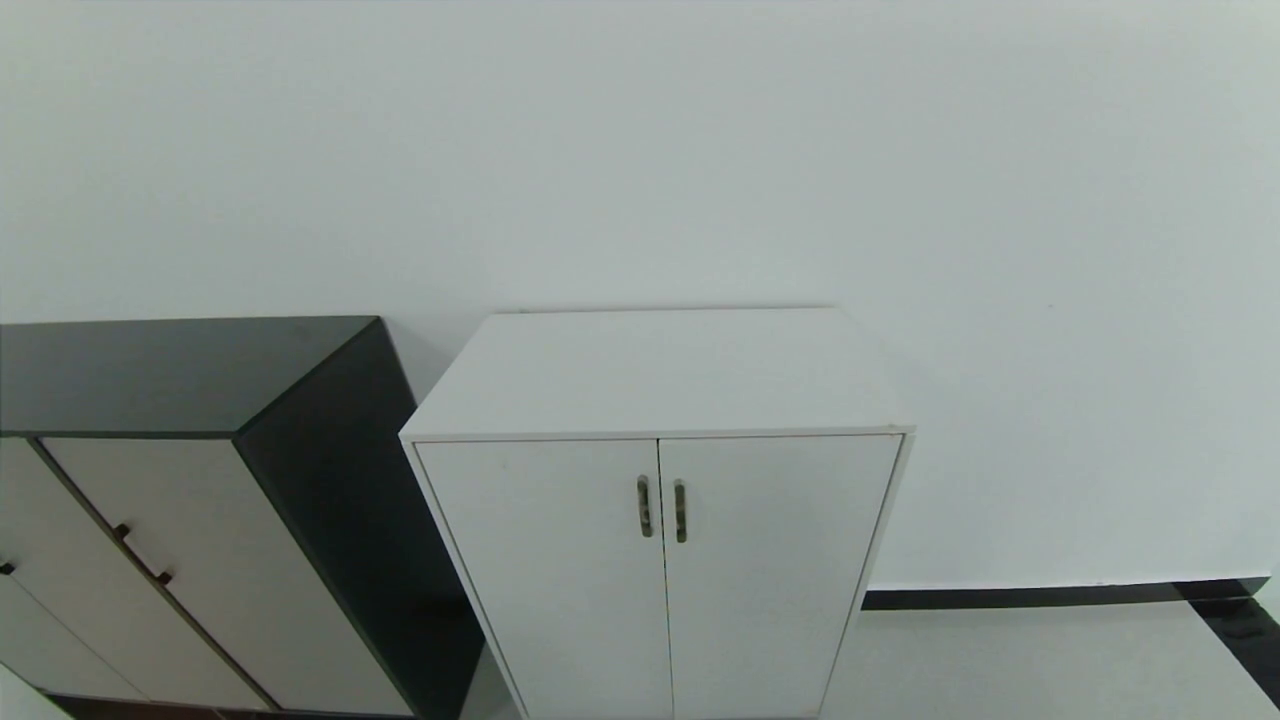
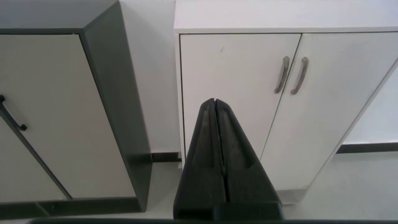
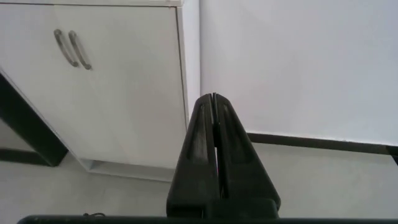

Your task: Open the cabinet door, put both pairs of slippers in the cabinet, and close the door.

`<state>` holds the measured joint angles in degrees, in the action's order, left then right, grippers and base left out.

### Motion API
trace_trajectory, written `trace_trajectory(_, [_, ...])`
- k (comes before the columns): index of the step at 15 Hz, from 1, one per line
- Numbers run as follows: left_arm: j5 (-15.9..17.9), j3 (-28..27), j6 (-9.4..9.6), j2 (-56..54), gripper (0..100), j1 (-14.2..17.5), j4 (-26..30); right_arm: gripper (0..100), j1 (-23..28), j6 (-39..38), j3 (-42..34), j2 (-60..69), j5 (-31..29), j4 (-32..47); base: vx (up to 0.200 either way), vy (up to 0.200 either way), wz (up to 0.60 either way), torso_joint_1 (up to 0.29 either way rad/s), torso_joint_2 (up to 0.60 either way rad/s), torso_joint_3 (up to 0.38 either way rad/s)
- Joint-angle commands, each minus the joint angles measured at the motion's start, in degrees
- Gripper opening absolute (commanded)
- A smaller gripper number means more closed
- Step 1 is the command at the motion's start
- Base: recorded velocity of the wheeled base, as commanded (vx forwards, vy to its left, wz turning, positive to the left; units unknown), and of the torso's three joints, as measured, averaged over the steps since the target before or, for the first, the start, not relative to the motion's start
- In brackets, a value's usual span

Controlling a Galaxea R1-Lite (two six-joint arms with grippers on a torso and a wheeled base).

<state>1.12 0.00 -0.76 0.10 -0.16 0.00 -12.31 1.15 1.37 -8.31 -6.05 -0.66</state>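
A white two-door cabinet (image 1: 660,570) stands against the wall, both doors closed, with two metal handles (image 1: 662,508) side by side at the middle seam. In the left wrist view the cabinet (image 2: 249,93) and its handles (image 2: 291,74) lie ahead of my left gripper (image 2: 215,102), whose black fingers are pressed together with nothing between them. My right gripper (image 3: 214,98) is likewise shut and empty, well short of the cabinet's right side (image 3: 124,87), with the handles (image 3: 72,48) off to one side.
A larger cabinet with a black top and pale doors (image 1: 180,520) stands just left of the white one, a narrow gap between them. A black skirting strip (image 1: 1060,596) runs along the wall's base. Pale floor (image 1: 1020,665) lies open to the right.
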Motion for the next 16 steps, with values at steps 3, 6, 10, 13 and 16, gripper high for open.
trace_trajectory(3, [-0.07,0.0,-0.12,-0.01,0,-0.02,0.0,0,0.54,0.96,-1.37,0.76,4.2,0.83,0.0,0.0,0.0,0.0,0.0,0.0])
trace_trajectory(6, [-0.07,0.0,-0.12,-0.01,0,-0.02,0.0,0,4.93,1.14,-1.28,2.6,4.2,0.83,0.0,0.0,0.0,0.0,0.0,0.0])
trace_trajectory(10, [-0.07,0.0,-0.12,-0.01,0,-0.02,0.0,0,12.75,1.58,-1.19,8.14,4.29,0.83,0.0,0.0,0.0,0.0,0.0,0.0])
trace_trajectory(13, [-0.07,0.0,-0.04,-0.01,0,-0.02,0.0,0,12.66,1.4,-1.19,8.14,4.29,0.83,0.0,0.0,0.0,0.0,0.0,0.0])
trace_trajectory(16, [-0.07,0.0,0.05,-0.01,0,-0.02,0.0,0,12.66,0.35,-1.28,8.23,4.2,0.92,0.0,0.0,0.0,0.0,0.0,0.0])
